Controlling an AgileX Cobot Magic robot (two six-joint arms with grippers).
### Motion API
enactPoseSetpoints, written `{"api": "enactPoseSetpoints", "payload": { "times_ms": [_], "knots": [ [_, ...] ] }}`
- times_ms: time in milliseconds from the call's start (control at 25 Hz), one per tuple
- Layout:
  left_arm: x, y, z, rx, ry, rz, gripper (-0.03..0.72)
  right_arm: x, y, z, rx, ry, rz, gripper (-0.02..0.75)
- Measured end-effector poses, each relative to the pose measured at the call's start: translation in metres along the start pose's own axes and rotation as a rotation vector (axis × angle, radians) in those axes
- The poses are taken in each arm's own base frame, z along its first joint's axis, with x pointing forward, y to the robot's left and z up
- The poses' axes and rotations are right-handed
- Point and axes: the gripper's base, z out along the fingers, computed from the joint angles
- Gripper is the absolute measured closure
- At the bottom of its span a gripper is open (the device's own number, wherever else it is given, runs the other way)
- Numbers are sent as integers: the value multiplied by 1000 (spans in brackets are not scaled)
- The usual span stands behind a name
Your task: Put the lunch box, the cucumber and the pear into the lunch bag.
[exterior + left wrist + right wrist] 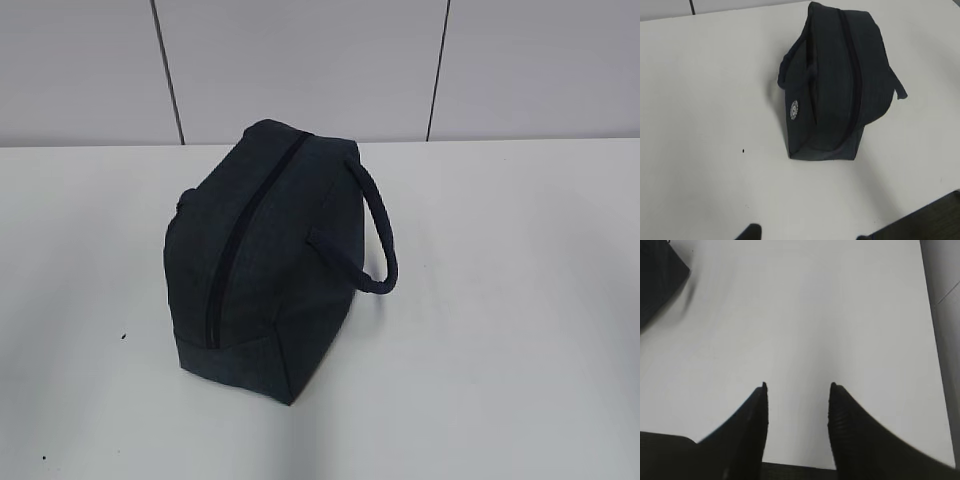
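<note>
The dark navy lunch bag (262, 250) stands on the white table in the exterior view with its top zipper shut and one rope handle (372, 230) looping out to the right. It also shows in the left wrist view (835, 85), and its corner shows at the top left of the right wrist view (657, 275). The lunch box, the cucumber and the pear are out of view. My left gripper (807, 235) is open, only its fingertips showing at the bottom edge, well short of the bag. My right gripper (797, 390) is open and empty over bare table.
The white table (500, 330) runs to a grey panelled wall (300, 60) at the back. A small dark speck (743, 150) lies on the table left of the bag. The table's right edge (932, 340) shows in the right wrist view.
</note>
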Motion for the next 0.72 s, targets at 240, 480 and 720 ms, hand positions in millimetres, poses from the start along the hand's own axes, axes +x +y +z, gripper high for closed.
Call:
{"api": "enactPoseSetpoints", "payload": {
  "times_ms": [240,480,720],
  "knots": [
    [55,-4,-13,-12,-89,19,337,62,6,-4,-8,-63,13,413],
    [98,-4,-21,-57,-202,52,337,109,16,-9,-63,-185,37,413],
    [124,-2,-15,-82,-264,65,344,126,19,5,-70,-168,39,413]
  ]
}}
